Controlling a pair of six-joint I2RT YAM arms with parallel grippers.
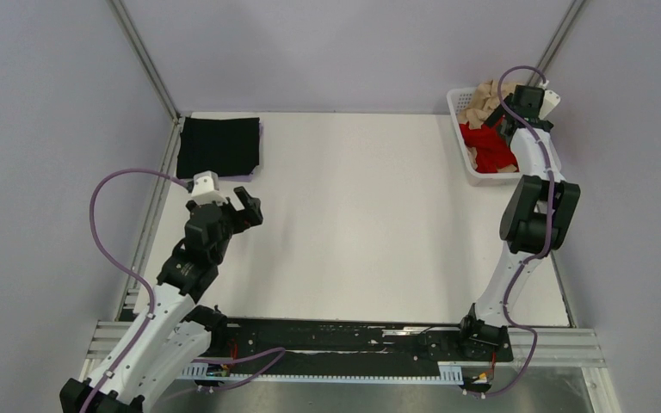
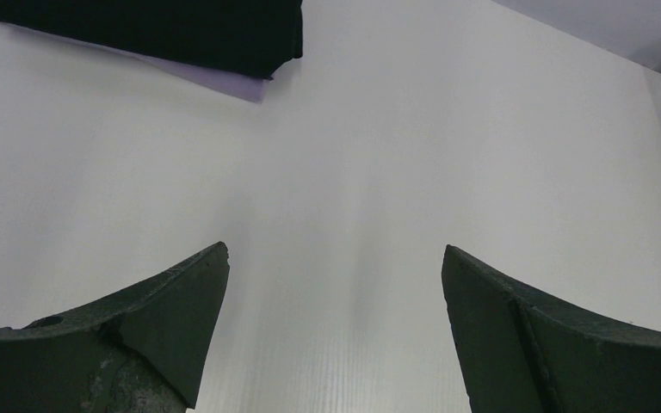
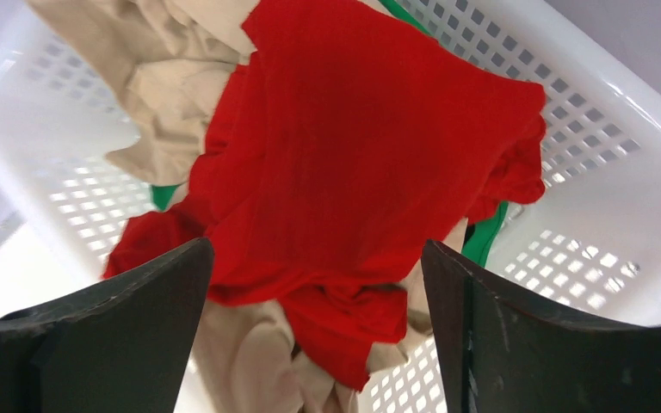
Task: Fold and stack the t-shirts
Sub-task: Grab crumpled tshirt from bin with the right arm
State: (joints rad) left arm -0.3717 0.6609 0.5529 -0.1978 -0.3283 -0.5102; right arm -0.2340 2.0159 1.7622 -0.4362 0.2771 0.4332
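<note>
Red t-shirt lies in basket, seemingly below wide-spread right gripper.

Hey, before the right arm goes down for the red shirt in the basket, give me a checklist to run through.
1. Right gripper open: ok.
2. Right gripper above the red t-shirt: ok.
3. Red t-shirt lying on top in the basket: ok.
4. Red t-shirt free of the beige t-shirts: cannot tell.
5. Left gripper open, holding nothing: ok.
6. Folded black t-shirt away from the basket: ok.
</note>
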